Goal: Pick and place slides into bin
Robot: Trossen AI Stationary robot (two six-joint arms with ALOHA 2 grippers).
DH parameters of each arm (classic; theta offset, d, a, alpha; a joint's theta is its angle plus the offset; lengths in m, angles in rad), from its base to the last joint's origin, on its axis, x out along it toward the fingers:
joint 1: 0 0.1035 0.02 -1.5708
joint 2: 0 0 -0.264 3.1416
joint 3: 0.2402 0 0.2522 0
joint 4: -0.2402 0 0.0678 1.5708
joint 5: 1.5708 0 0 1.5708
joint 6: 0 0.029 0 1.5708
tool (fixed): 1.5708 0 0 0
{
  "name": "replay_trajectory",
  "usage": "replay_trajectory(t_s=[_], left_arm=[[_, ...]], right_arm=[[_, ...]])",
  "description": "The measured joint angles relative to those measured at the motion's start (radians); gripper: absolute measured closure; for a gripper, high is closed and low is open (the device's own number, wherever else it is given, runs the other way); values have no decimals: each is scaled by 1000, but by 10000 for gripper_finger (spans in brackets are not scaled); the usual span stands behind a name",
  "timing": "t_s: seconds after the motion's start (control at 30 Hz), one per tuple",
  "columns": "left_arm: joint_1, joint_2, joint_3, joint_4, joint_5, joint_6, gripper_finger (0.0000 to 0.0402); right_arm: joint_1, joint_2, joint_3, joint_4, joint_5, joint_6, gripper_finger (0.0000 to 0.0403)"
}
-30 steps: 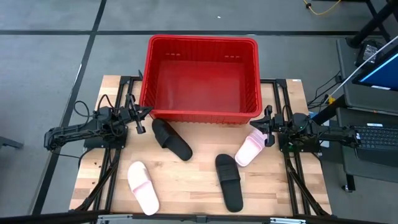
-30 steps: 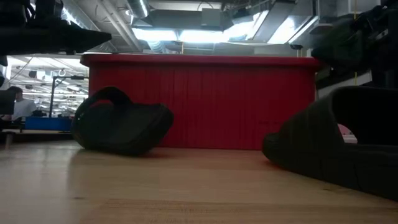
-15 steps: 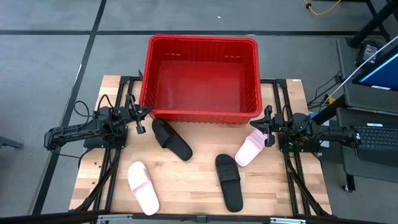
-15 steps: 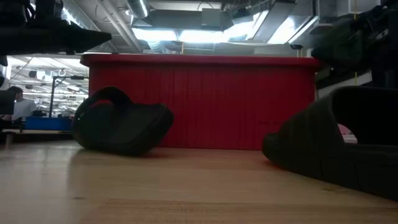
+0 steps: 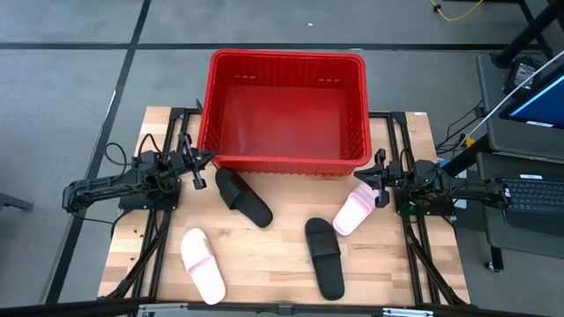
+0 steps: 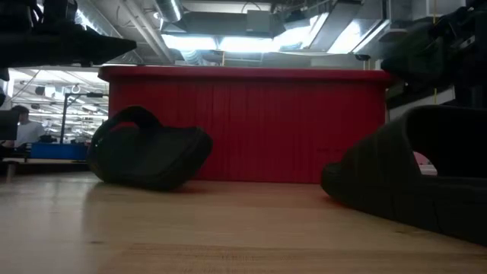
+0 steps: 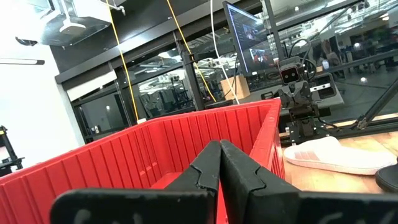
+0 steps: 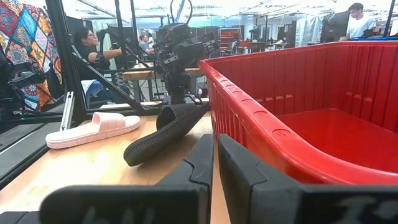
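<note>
We've got all four slides out on the wooden worktop (image 5: 264, 255) in front of the big red slotted plastic bin (image 5: 286, 60): two matte black (image 5: 243, 196) (image 5: 324, 256), two pale pink (image 5: 204, 265) (image 5: 354, 210). Left gripper (image 5: 196, 164) and right gripper (image 5: 372, 177) sit by the bin's near corners, jaws pinched closed on nothing.

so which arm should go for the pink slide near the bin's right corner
Probably the right arm. Its end effector sits right beside that pink slide, while the left end effector waits across the table, nearer the black slide. The bin is empty.
</note>
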Motion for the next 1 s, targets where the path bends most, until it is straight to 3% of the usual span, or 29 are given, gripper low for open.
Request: replay_trajectory(t_s=[1.0], left_arm=[[0,0,0,0,0,0,394]], right_arm=[[0,0,0,0,0,0,375]])
